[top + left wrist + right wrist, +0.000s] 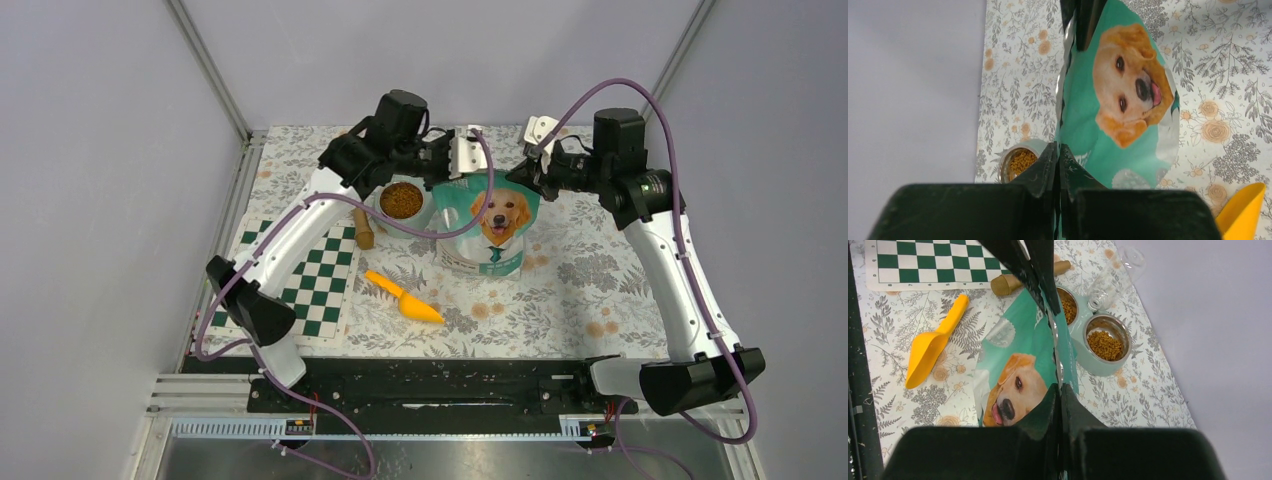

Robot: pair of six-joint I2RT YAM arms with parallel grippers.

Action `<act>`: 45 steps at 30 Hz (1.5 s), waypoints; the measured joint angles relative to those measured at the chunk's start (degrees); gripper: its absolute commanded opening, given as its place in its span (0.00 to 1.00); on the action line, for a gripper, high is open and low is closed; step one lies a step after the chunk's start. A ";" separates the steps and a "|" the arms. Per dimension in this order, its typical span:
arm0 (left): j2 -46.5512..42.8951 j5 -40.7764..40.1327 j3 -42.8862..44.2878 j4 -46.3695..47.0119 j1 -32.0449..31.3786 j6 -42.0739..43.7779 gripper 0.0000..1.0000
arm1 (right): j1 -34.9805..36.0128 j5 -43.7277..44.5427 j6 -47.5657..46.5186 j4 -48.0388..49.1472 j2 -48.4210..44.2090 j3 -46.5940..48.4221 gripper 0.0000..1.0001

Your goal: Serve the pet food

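Pinches bag [490,225] by its top edge with left gripper [1058,155], jaws narrow and tight on the foil. Does likewise with right gripper [1059,395], further along that edge. Keeps bag upright on the floral cloth [590,290]. Shows pet food [1104,344] in both bowls of the feeder [1095,366], just behind bag. Shows scoop [403,297] lying on cloth nearer the bases, apart from bag.

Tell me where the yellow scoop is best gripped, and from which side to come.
Grip the scoop by its handle, coming straight down from above with the jaws across it. The scoop lies flat on the floral cloth, so a grip from the side would likely find no room beneath it. The handle is narrow and straight, while the cup end is wide.
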 measured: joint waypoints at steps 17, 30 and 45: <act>-4.48 4.20 -4.50 -3.08 6.78 1.01 0.00 | 0.37 1.46 -4.81 -9.01 1.16 4.55 0.00; -8.02 -2.36 -8.26 -10.25 16.57 1.44 0.00 | -3.54 4.07 -0.87 -14.10 -0.26 7.08 0.45; -22.10 -6.34 -21.59 3.04 20.98 -8.59 0.79 | -4.31 1.77 10.56 -5.03 -7.10 3.67 0.76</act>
